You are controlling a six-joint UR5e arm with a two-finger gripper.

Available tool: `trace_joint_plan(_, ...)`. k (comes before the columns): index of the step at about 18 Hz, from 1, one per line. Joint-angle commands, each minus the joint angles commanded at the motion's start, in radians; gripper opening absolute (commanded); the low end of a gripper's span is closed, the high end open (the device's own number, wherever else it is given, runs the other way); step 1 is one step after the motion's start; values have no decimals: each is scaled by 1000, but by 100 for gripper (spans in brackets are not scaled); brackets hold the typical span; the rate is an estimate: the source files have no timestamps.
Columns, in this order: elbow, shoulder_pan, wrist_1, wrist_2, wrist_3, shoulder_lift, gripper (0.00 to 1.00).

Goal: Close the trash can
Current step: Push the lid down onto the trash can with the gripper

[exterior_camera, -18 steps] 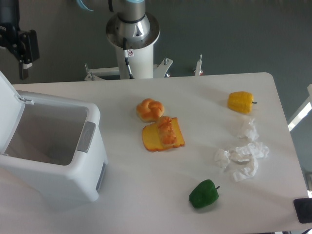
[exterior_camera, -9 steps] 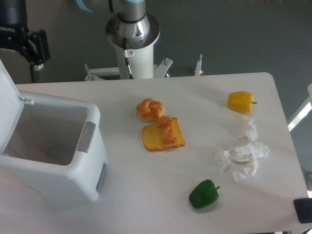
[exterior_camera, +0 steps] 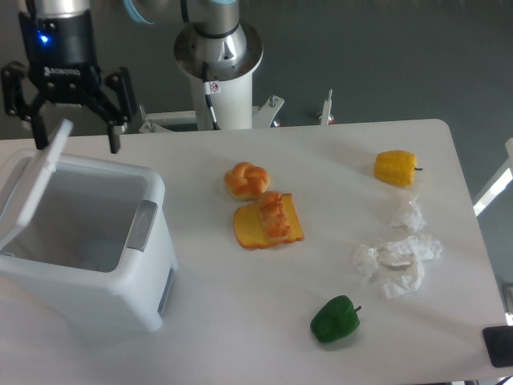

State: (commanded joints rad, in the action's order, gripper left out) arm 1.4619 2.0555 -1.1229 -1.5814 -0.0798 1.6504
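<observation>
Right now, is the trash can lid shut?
No, the lid stands raised at the left of the trash can, and the inside of the bin is open to view, with the open gripper above it.

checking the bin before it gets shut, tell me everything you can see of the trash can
The trash can is a large white boxy plastic bin with rounded corners, standing upright at the table's left front. It has a grey latch on its right-facing wall. Its flat white lid is open, hinged at the left rim and tilted up. The inside looks empty. The open tool hangs just behind the lid's top edge; contact cannot be told.
</observation>
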Motion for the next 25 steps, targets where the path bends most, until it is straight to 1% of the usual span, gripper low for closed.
trace_joint_plan(3,3,18,0,-3,-3,23,100)
trace_joint_plan(7,14,20,2,-6,-11,37,100)
trace_joint_plan(12,15,28,3,-8,-14,77,100)
trace_joint_plan(16,18,29,3,-8,-14,85,100)
trace_joint_plan(20,18,48,3,-5,-14,81,100)
trace_joint_plan(25,3,64,9,-3,-9,83,100)
